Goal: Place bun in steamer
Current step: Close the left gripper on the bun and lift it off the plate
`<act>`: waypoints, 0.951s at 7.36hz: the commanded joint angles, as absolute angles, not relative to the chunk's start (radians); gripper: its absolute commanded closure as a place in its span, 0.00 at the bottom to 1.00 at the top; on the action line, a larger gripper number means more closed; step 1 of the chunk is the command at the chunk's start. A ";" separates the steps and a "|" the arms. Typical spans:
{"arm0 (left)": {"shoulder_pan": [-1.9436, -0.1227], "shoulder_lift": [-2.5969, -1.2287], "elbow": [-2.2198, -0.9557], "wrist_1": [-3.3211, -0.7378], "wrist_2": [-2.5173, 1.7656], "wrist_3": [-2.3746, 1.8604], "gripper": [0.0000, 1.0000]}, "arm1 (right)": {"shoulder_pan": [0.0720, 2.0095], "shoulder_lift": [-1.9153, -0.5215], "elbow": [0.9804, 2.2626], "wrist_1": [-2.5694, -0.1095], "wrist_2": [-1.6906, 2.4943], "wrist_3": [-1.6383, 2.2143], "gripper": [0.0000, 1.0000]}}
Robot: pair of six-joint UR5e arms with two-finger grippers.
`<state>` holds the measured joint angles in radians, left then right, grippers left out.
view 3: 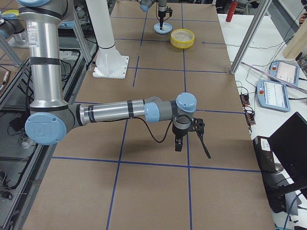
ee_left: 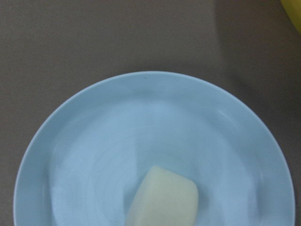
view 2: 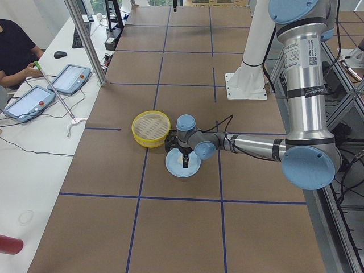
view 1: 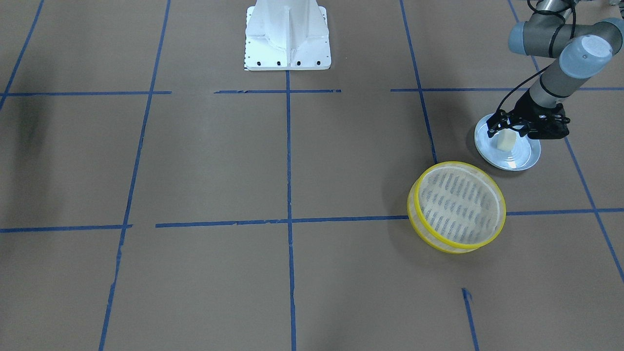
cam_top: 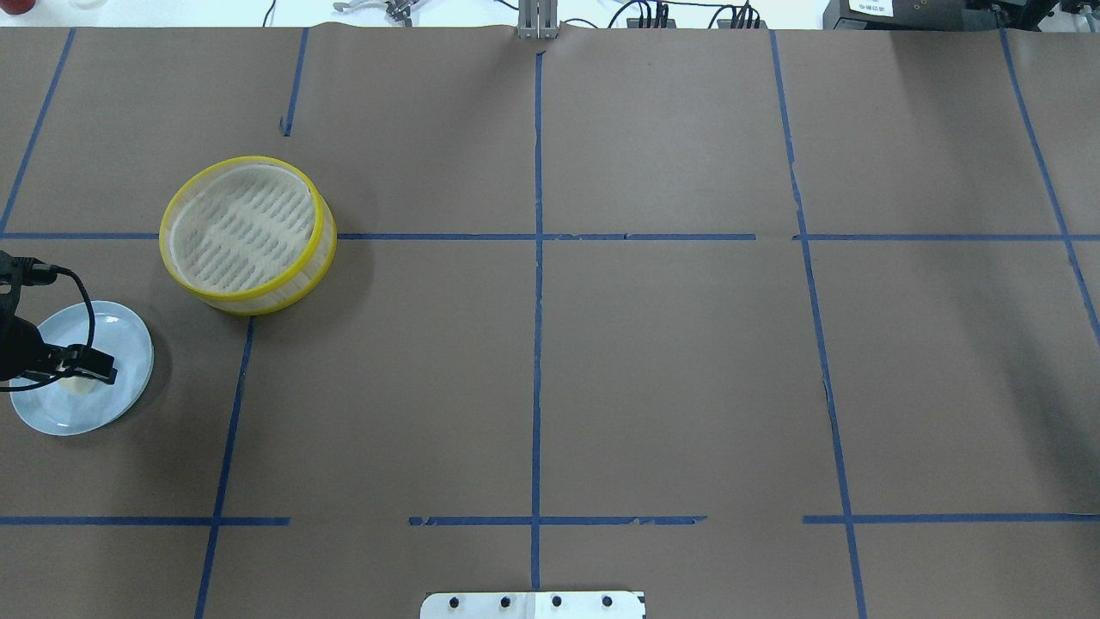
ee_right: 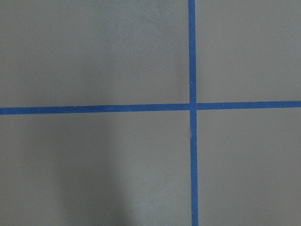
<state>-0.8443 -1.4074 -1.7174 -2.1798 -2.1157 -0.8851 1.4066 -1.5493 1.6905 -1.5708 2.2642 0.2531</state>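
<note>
The cream-white bun (view 1: 506,141) stands on a pale blue plate (view 1: 516,161) at the table's left end. My left gripper (view 1: 508,127) hangs just over the plate, its fingers open on either side of the bun's top. In the overhead view the left gripper (cam_top: 99,368) covers most of the bun (cam_top: 76,386). The left wrist view shows the bun (ee_left: 164,197) resting on the plate (ee_left: 94,132); no fingers show there. The yellow-rimmed steamer (view 1: 429,239) stands empty beside the plate, also in the overhead view (cam_top: 258,301). My right gripper (view 3: 192,148) hovers far off; I cannot tell its state.
The white robot base (view 1: 287,39) stands at the middle of the table's robot side. Blue tape lines cross the brown table cover. Beyond the table's far edge are tablets (view 2: 28,102), cables and a seated operator (view 2: 14,48).
</note>
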 commanded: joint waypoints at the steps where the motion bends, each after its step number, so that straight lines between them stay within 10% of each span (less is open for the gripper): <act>1: -0.845 -1.407 -1.717 -2.180 -2.111 -0.885 0.18 | 1.405 -1.549 1.690 -1.571 2.264 0.253 0.00; 7: -0.848 -1.405 -1.724 -2.180 -2.112 -0.885 0.60 | 1.405 -1.549 1.690 -1.571 2.264 0.253 0.00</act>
